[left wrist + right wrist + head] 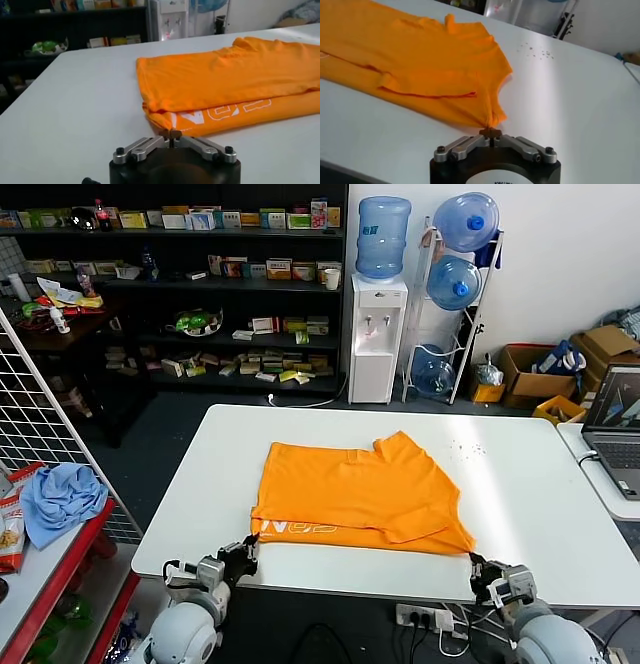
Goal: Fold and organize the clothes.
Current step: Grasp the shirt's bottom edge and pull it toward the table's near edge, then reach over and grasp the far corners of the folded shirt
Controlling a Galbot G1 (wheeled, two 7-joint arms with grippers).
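The bright orange T-shirt (360,494) lies folded on the white table (530,494), with white lettering showing along its near edge. My left gripper (243,552) is at the shirt's near left corner, by the table's front edge. In the left wrist view it (170,134) is shut, with its tips on the hem of the shirt (225,80) just below the lettering. My right gripper (478,567) is at the near right corner. In the right wrist view it (490,132) is shut on the bunched corner of the shirt (420,60).
A light blue cloth (62,499) lies on a red shelf to the left, beside a wire grid (40,414). A laptop (615,424) stands on a second table at the right. Shelves, a water dispenser (375,334) and boxes stand behind.
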